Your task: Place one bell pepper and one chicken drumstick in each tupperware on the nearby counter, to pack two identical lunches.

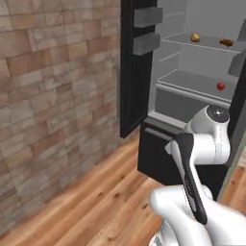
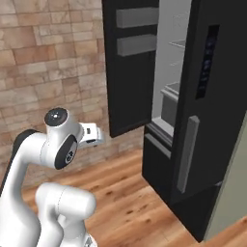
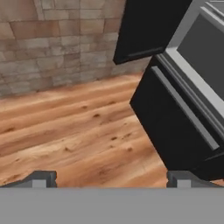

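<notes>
Standing before an open refrigerator (image 1: 192, 72), the robot has not yet reached for any food.
Refrigerator: a black unit with its left door (image 1: 134, 67) swung wide against the brick wall (image 1: 53, 96), which exposes the grey interior shelves to the left base view; a lower drawer front (image 3: 183, 109) with a long grey handle sits closed beneath.
Chicken drumsticks: two pieces lie on the upper shelf, a plump golden-tan one (image 1: 195, 37) to the left and a darker reddish-brown one (image 1: 226, 43) to its right, well apart.
Bell pepper: one small red pepper (image 1: 221, 86) rests on the shelf below, toward the right; a second is not discernible from these angles.
Tupperware and counter: not discernible from this position, so packing is judged not begun.
Gripper (image 3: 111, 177): jaws spread wide and empty, the two dark fingertips (image 3: 41, 178) far apart at the bottom of the hand view.
Hand aim: the hand camera looks down at the wood floor (image 3: 74, 131) and the drawer front, well below the food shelves.
Arm posture: folded close above the base, presumably a travel pose kept compact while approaching.
Step in hand: judged as the approach, ahead of a first pick.
Next move requires: raising and extending the hand to shelf height without striking the open door.
Risk: the round pepper may roll when nudged.
</notes>
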